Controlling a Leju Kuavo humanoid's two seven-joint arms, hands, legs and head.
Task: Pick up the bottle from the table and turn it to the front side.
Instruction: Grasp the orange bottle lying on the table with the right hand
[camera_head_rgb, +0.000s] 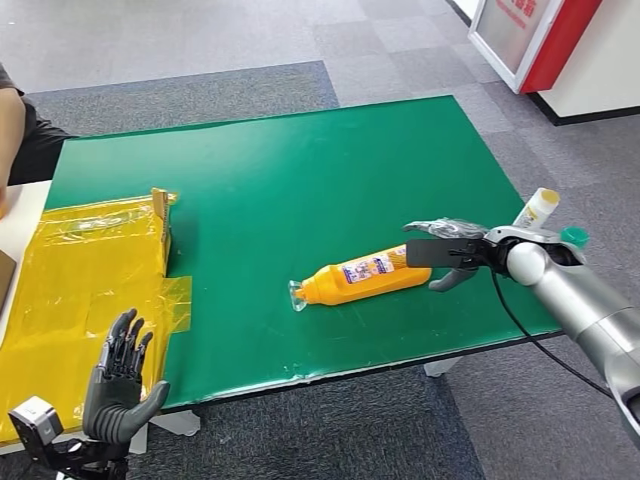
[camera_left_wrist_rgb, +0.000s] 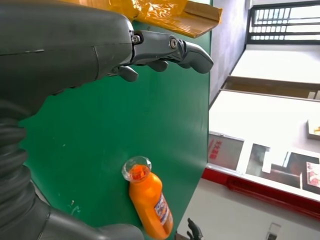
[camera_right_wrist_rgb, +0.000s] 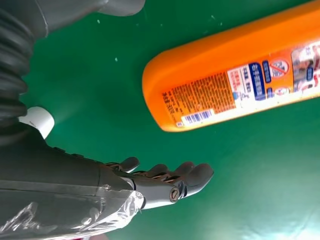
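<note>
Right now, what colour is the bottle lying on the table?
Orange, with a white and blue label; the bottle shows best in the right wrist view.

Bottle (camera_right_wrist_rgb: 241, 75) neck end cut off; label (camera_head_rgb: 367, 267) print too small to read.

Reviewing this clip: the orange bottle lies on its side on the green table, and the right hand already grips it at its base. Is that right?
Not quite. The orange bottle does lie on its side on the green table, but the right hand is not gripping it: the right wrist view shows its fingers spread, with bare green surface between them and the bottle's base.
</note>
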